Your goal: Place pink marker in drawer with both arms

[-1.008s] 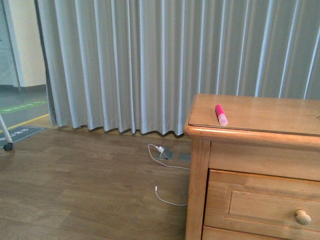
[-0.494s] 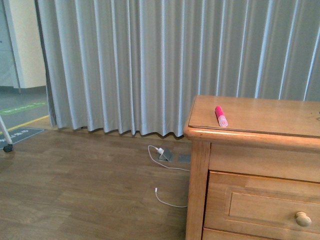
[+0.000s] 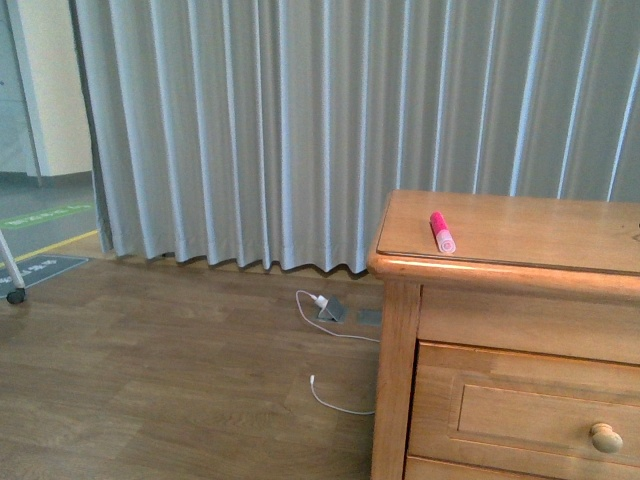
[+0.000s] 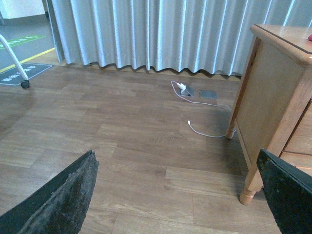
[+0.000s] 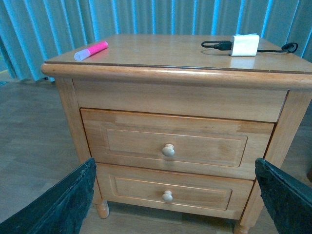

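Note:
The pink marker (image 3: 441, 231) lies on the wooden chest's top (image 3: 530, 225), near its left front corner, paler cap toward the front edge. In the right wrist view the marker (image 5: 91, 50) rests at the top's far left. Below it are two shut drawer fronts, the upper drawer (image 5: 204, 144) and a lower one (image 5: 200, 192), each with a round pale knob. I cannot tell which one the task means. My right gripper (image 5: 175, 168) stands open in front of the chest, holding nothing. My left gripper (image 4: 176, 163) is open over the floor, left of the chest. Neither arm shows in the front view.
A white charger (image 5: 245, 45) with a black cable sits on the chest's top at the right. On the floor lie a white cable (image 3: 335, 400) and a floor socket (image 3: 332, 308). Grey curtains (image 3: 300, 120) hang behind. A castor wheel (image 4: 24, 84) stands at far left.

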Controlling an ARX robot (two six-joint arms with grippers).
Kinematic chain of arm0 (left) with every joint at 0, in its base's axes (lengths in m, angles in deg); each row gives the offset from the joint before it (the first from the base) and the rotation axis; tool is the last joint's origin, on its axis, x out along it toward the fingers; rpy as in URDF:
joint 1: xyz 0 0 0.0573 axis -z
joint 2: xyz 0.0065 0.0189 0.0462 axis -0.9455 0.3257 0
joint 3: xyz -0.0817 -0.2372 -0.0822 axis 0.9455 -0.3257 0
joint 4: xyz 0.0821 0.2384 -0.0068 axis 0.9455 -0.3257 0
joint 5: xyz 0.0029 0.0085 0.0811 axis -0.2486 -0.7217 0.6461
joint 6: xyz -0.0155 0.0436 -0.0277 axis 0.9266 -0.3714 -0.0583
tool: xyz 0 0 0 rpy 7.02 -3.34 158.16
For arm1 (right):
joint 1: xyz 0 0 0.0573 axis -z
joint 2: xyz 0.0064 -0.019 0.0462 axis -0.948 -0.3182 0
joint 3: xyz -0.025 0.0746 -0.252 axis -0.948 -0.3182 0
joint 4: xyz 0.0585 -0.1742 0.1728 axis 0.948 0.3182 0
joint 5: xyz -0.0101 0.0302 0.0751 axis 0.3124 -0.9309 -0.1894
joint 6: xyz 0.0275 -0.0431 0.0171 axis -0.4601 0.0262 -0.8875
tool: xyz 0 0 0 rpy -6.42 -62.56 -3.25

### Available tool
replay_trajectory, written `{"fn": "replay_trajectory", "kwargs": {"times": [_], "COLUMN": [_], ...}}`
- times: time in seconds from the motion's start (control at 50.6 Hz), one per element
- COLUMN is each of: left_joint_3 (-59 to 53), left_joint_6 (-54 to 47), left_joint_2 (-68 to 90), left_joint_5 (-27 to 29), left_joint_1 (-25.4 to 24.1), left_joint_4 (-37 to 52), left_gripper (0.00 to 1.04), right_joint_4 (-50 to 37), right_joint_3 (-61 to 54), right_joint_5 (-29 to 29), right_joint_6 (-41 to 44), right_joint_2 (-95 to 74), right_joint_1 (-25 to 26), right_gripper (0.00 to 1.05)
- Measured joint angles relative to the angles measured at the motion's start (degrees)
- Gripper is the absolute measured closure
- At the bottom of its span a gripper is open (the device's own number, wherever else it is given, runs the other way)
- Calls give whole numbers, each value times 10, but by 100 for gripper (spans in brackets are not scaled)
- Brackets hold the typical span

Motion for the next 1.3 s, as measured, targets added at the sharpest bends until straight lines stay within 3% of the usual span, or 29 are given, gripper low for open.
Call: {"fn": "replay_trajectory", "kwargs": {"times": [0.494, 0.672, 0.83, 0.949, 1.304], "left_joint_3": [0, 0, 0, 0, 0], "left_joint_6": [0, 0, 0, 0, 0], "left_joint_2": [0, 0, 0, 0, 0], "left_joint_5": [0, 0, 0, 0, 0], "left_joint_1": [0, 0, 0, 0, 0], "left_joint_4": [0, 0, 0, 0, 0], "left_gripper": [6, 6, 6, 6, 6], "right_joint_4": [0, 83, 21, -85, -217], "right_joint_3": [0, 21, 71, 118, 255], "right_joint_5": [0, 23, 6, 5, 49], "right_joint_6": [0, 5, -15, -41, -66], "right_joint_2": [0, -65, -219, -430, -766], "right_joint_1": [0, 0, 9, -19, -85], "right_gripper": [8, 8, 8, 8, 8]}}
